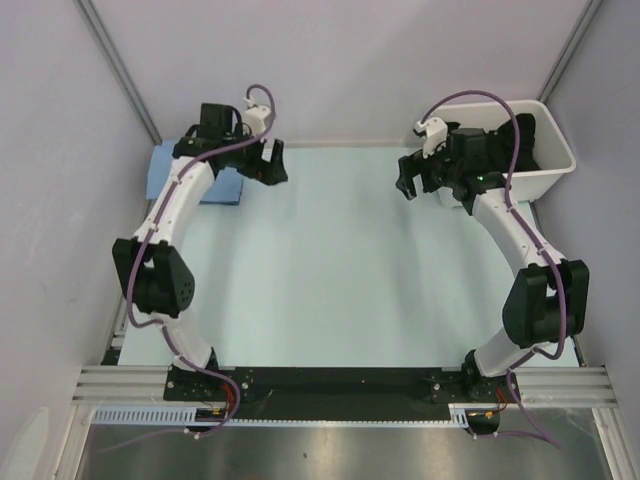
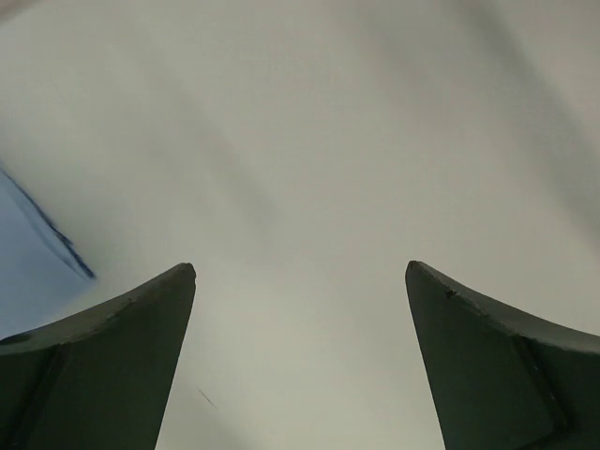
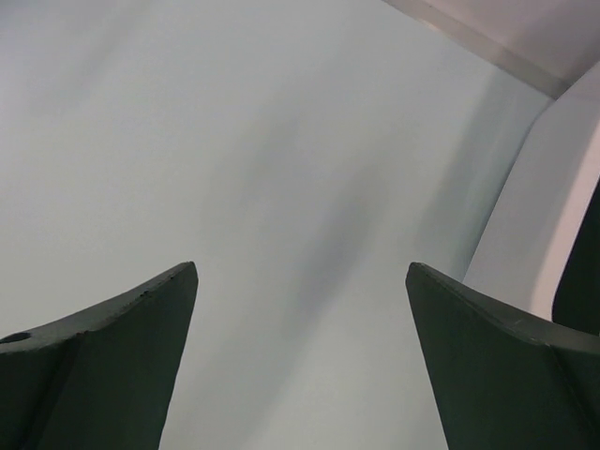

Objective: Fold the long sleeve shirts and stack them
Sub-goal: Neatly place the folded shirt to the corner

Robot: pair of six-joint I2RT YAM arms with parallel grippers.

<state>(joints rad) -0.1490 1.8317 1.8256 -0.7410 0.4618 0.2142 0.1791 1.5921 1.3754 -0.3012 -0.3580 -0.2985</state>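
The folded blue shirt (image 1: 228, 186) lies flat at the far left corner of the table (image 1: 330, 270) (one shirt or two stacked, I cannot tell). More may be left to fold. The white bin (image 1: 560, 162) sits far right, with something dark inside. The left claw (image 1: 268, 166) and the right claw (image 1: 410, 180) are both spread wide and hold nothing.
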